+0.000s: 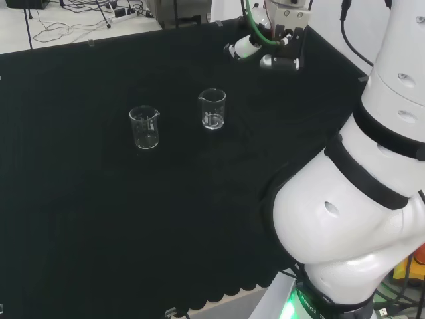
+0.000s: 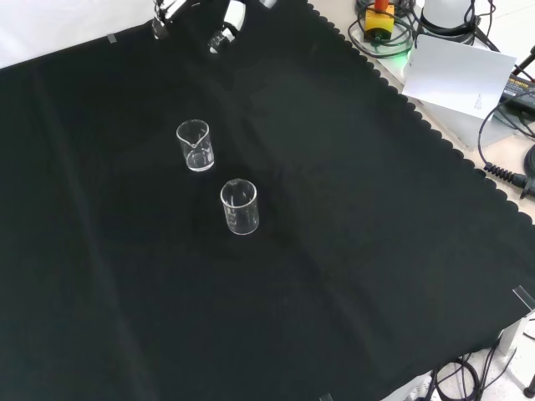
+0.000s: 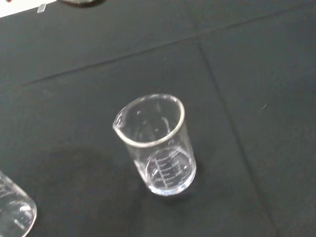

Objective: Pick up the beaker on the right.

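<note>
This is a robotics lab. A counter [image 2: 351, 251] draped in black cloth with a scalloped edge carries two clear graduated beakers [image 1: 213, 109] [image 1: 145, 127], lab glassware set out on a bare test surface. A white robot arm [image 1: 352, 199] stands at one side. Loose cables [image 1: 73, 16] trail over the floor beyond the cloth, and more cables [image 2: 501, 142] and a white sheet [image 2: 460, 71] lie by the counter's edge.

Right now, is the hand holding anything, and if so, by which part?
Nothing is held. The hand is up near the cloth's far edge in the head view, apart from both beakers. The right beaker and left beaker stand upright on the cloth, untouched.
</note>
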